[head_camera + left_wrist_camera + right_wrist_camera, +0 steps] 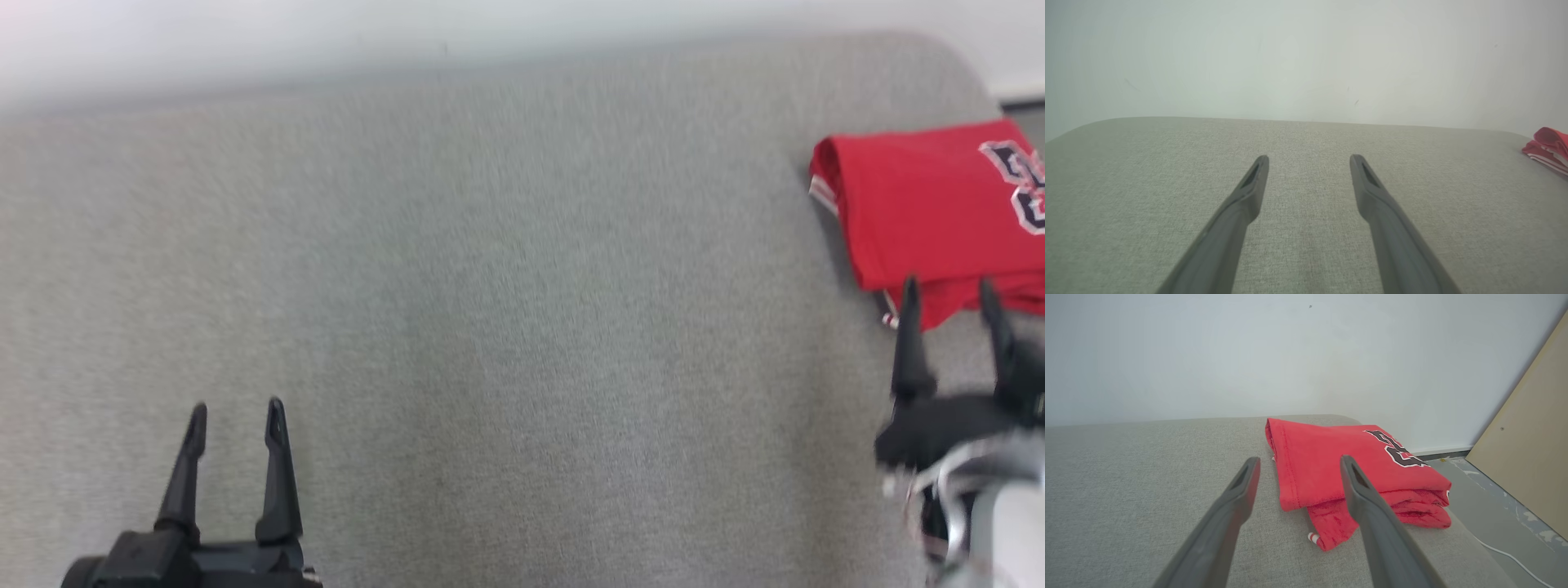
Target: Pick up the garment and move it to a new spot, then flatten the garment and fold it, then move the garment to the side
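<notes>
Our left jaws and right jaws both stand wide open, holding nothing; the folded red garment (922, 204) lies at the grey counter's (490, 286) far right corner, just beyond the right jaws. We judge that a brush from them could snag the loose flap on its near side and spoil the fold, or push it off the edge. The head view crops the garment's right part and its print.

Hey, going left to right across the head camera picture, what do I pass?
left gripper → grey surface → garment
</notes>
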### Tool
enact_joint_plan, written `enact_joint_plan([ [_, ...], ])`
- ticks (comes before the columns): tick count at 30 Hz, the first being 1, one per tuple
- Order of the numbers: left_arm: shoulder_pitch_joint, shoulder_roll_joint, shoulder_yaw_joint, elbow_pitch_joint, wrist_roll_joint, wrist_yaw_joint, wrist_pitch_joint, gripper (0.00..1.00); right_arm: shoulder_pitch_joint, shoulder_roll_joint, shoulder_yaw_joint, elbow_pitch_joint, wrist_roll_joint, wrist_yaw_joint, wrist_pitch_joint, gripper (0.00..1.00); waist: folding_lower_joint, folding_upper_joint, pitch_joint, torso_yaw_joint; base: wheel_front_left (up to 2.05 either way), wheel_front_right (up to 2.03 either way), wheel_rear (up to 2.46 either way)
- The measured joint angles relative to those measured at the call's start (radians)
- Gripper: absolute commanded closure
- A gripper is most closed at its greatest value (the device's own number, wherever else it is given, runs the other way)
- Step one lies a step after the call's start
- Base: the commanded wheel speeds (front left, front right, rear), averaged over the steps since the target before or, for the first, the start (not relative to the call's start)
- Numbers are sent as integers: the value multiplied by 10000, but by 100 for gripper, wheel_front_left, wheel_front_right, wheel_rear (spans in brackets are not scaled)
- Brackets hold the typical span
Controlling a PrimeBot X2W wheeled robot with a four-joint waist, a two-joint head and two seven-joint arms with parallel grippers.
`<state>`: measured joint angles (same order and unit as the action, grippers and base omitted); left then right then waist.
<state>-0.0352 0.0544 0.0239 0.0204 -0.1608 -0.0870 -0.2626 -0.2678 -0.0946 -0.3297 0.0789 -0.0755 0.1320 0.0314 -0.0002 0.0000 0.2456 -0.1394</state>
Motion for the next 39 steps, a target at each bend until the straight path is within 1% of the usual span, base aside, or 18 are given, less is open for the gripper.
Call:
enact_joint_plan([
  [3, 206, -21, 15, 272, -113, 4, 0, 0, 943, 71, 483, -98, 240, -2, -654, 0, 0, -1, -525, 107, 0, 0, 0],
  [8, 577, -25, -69, 681, -353, 178, 0, 0, 2087, 121, 1007, 451, 662, 0, -1618, 0, -1, -1, -1267, 334, 0, 0, 0],
  [13, 883, -29, -105, 802, -648, 253, 0, 0, 2828, 132, 1488, 742, 744, 0, -2063, 0, -1, -1, -1822, 605, 0, 0, 0],
  [18, 1073, -33, -105, 907, -652, 261, 0, 0, 2995, 151, 1829, 918, 938, -2, -2284, 0, -1, -2, -2206, 876, 0, 0, 0],
  [23, 1161, -33, -38, 1177, -800, 391, 0, 0, 3000, 265, 2115, 1122, 1005, 0, -2429, 0, 1, -1, -2476, 1072, 0, 0, 0],
  [27, 1230, -38, -44, 1419, -637, 430, 0, 0, 3000, 286, 2253, 1231, 1005, 0, -2479, 0, 1, -1, -2602, 1124, 0, 0, 0],
  [30, 1237, -38, 2, 1503, -539, 545, 0, 0, 2999, 324, 2343, 1319, 1005, -2, -2522, 0, 1, 0, -2677, 1122, 0, 0, 0],
  [33, 1271, -36, 56, 1582, -238, 616, 0, 0, 2996, 368, 2449, 1419, 1007, 0, -2581, 0, 2, 0, -2705, 1072, 0, 0, 0],
  [39, 1359, -36, 52, 1411, -178, 648, 0, 0, 2994, 401, 2462, 1592, 1106, -2, -2698, 0, 2, 0, -2746, 979, 0, 0, 0],
])
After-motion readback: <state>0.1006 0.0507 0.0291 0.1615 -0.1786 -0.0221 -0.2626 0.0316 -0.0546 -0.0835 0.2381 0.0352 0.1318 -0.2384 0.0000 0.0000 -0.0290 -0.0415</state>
